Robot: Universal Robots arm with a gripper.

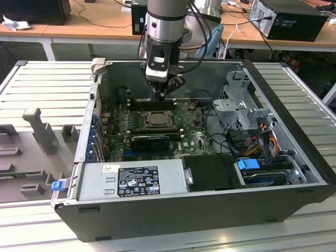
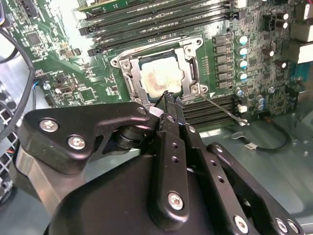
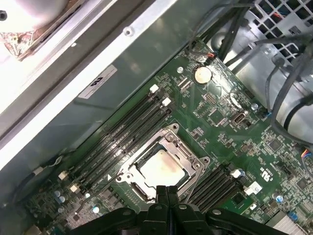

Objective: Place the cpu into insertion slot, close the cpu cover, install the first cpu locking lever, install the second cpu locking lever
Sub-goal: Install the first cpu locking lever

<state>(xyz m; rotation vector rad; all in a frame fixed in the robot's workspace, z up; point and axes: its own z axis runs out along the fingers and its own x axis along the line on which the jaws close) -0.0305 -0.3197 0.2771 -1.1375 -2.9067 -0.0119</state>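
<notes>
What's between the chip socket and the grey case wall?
A bank of long black memory slots runs between the socket and the case wall, seen in the first wrist view.

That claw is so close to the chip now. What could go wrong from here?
The gripper hovers above the cover; a slip could scrape the cpu or the board. One thin lever sticks out loose beside it, so the cover may not be clamped yet.
</notes>
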